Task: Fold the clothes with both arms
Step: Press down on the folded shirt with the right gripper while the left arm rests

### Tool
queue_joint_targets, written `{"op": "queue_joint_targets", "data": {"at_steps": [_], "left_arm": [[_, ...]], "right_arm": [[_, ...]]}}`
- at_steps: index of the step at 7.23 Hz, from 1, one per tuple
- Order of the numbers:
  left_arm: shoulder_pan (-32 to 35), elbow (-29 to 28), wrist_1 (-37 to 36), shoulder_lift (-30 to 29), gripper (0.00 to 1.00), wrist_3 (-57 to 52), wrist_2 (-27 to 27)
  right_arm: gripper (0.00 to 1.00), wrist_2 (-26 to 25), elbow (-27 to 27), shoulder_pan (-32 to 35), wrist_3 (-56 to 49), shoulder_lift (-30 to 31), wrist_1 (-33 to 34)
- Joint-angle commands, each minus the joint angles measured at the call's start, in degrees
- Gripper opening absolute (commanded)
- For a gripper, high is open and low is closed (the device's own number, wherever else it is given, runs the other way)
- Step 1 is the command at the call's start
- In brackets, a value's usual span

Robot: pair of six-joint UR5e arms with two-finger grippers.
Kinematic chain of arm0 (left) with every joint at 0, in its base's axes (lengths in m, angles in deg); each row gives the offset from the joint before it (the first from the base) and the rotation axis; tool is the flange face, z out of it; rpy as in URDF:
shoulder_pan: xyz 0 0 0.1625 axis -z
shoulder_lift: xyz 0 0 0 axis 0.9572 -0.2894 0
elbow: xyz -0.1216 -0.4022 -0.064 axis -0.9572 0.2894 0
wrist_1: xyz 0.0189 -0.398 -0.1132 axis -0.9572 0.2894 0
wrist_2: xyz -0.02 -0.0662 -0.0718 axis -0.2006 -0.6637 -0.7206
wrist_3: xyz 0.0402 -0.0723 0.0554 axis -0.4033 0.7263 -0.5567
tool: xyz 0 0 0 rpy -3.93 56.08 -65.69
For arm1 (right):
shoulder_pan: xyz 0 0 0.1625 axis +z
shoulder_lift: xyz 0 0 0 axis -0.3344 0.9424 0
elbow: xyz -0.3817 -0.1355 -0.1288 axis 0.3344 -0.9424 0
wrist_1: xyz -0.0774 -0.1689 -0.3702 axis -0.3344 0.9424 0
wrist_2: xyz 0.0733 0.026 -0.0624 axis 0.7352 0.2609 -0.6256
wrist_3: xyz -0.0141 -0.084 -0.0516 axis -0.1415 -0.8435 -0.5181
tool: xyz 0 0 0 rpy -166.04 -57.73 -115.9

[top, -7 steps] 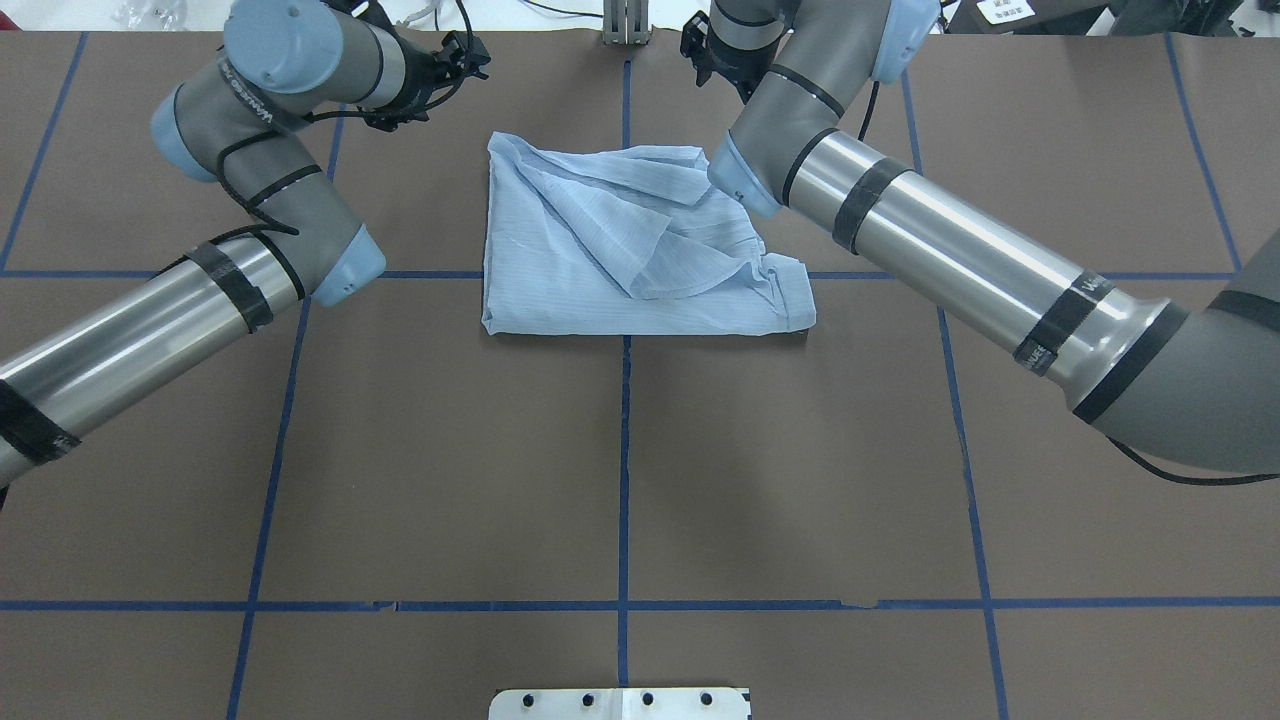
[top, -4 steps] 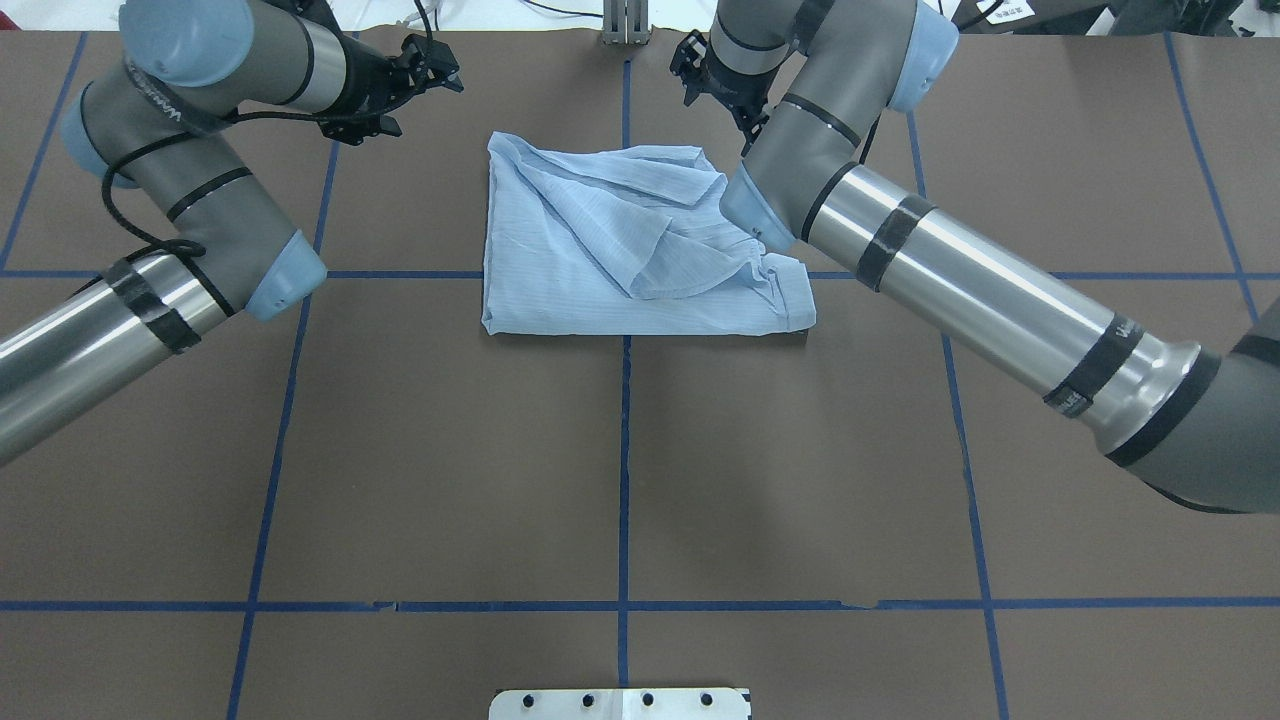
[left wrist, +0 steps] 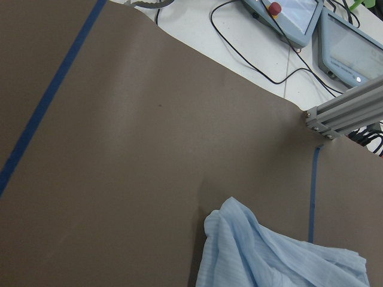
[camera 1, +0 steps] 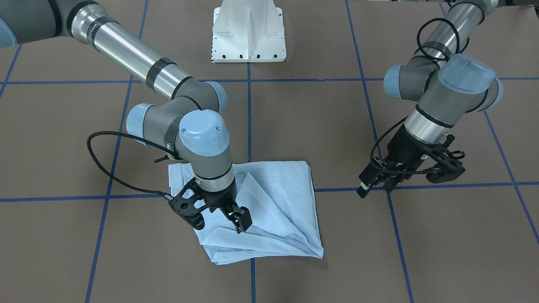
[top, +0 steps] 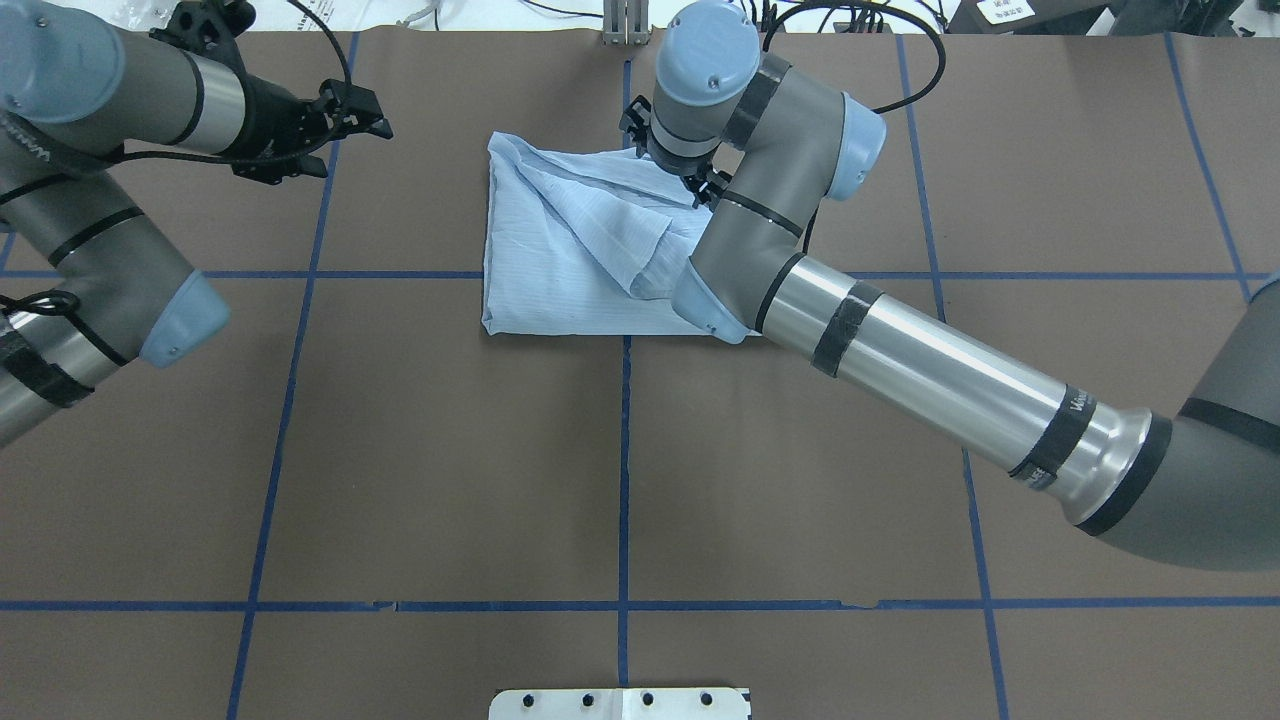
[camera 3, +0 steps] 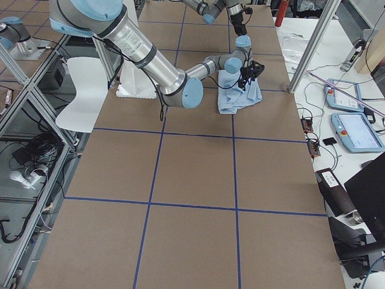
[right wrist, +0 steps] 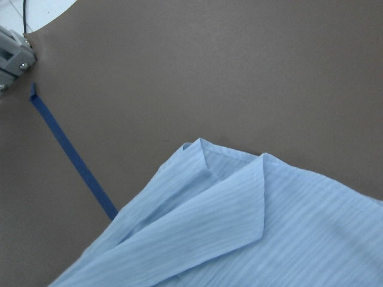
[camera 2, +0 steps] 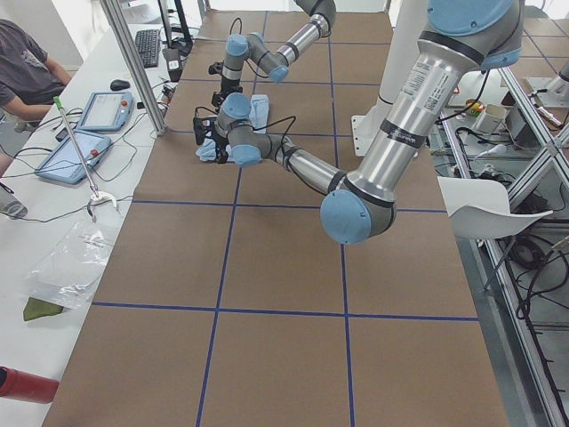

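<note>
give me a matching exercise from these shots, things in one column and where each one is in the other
Things:
1. shirt
2. left gripper
3. right gripper
4. white base

Places:
a. over the shirt, jaws apart
b. over bare table, clear of the shirt
c. lying on the table, partly folded
d. on the robot's side of the table

Pairs: 1-c, 2-b, 3-a, 4-d
</note>
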Motion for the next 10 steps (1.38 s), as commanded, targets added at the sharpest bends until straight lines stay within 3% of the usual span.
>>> {"op": "queue_joint_targets", "data": {"at_steps": [1,4,5,7,10], "left_arm": [[0.3,1.7,0.0,2.8,1.0,-0.6,-1.1],[0.2,1.7,-0.1,2.9,1.0,-0.1,-1.1],[0.2,1.7,-0.1,2.8,1.0,0.0,-1.1],[0.1,1.6,-0.1,2.9,1.0,0.0,-1.1],[0.1,1.5,-0.1,2.9,1.0,0.0,-0.9]], "right_arm": [[1.0,-1.5,3.3,-2.8,1.4,1.3,1.3],[1.0,-1.6,13.7,-6.1,2.7,7.5,5.7],[0.99,-2.8,14.2,-7.4,3.0,7.7,5.9],[0.9,-4.7,13.6,-8.7,3.1,6.7,6.3],[0.87,-5.8,11.8,-7.5,1.2,4.2,6.2]]}}
